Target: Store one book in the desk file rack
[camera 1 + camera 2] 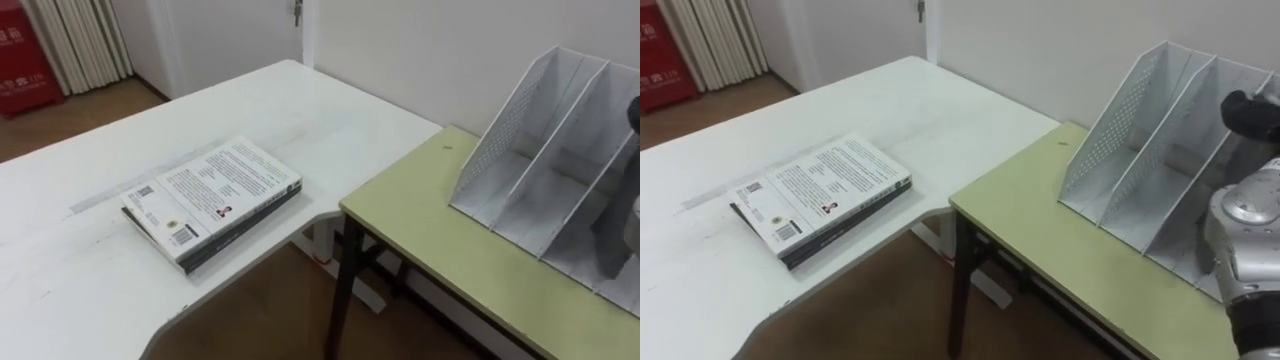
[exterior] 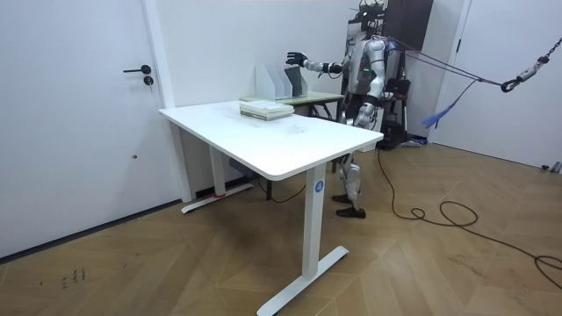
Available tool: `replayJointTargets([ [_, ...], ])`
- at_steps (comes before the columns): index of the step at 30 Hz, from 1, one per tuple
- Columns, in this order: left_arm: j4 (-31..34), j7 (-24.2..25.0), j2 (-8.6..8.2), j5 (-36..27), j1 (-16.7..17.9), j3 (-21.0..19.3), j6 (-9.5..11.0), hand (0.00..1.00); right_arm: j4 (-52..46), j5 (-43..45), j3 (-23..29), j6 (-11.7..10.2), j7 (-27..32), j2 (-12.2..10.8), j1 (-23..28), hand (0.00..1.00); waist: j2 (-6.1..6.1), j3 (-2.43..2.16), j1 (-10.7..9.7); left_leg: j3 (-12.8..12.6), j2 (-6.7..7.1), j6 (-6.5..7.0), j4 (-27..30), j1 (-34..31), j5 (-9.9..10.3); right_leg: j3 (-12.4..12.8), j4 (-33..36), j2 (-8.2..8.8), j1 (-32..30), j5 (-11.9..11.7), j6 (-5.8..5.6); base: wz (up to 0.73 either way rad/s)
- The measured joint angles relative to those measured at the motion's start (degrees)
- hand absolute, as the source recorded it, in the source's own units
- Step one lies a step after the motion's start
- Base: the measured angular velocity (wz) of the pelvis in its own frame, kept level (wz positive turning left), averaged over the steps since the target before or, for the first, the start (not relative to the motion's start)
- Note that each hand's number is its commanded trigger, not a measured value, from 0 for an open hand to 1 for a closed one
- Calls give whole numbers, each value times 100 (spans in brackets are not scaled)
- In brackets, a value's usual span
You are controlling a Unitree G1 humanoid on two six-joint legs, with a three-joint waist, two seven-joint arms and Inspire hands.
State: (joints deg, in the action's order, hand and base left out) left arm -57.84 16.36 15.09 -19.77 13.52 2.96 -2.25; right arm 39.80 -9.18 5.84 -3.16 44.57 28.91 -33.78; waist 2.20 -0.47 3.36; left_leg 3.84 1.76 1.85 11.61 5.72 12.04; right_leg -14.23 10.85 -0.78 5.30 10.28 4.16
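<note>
Left eye view, left to right: a red box (image 1: pixel 25 65) and a curtain (image 1: pixel 85 40) stand at the far wall, well clear of the work. A book (image 1: pixel 212 195) lies flat on the white desk (image 1: pixel 60 290), on top of a second, darker book (image 1: pixel 250 225), near the desk's cut-in edge. Neither hand touches it. The desk runs right up to the green table (image 1: pixel 470 260). The file rack (image 1: pixel 545 150) stands on that table, and a dark book stands in a right-hand compartment; the left ones are empty.

Status: a book has been picked up and brought into the rack. Pick-up, transfer and insertion are done.

In the room view the right hand (image 2: pixel 297 60) is extended over the rack, fingers spread, holding nothing. The left hand (image 2: pixel 351 105) sits close to the body; its state cannot be told.

Obstructions: the right forearm covers the rack's right-hand compartments, and the books on the desk lie well apart from the rack.
</note>
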Motion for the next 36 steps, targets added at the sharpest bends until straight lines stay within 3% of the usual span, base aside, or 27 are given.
replayJointTargets([
  [36, -19, -96, 2, 0, 59, -55, -8, 0, -5, 15, 1, -106, 148, 0, -1, 0, -17, 7, 23, -66, -7, -7, -32, 94, -4, 87, -17, -21, 12, 7, 4, -1],
])
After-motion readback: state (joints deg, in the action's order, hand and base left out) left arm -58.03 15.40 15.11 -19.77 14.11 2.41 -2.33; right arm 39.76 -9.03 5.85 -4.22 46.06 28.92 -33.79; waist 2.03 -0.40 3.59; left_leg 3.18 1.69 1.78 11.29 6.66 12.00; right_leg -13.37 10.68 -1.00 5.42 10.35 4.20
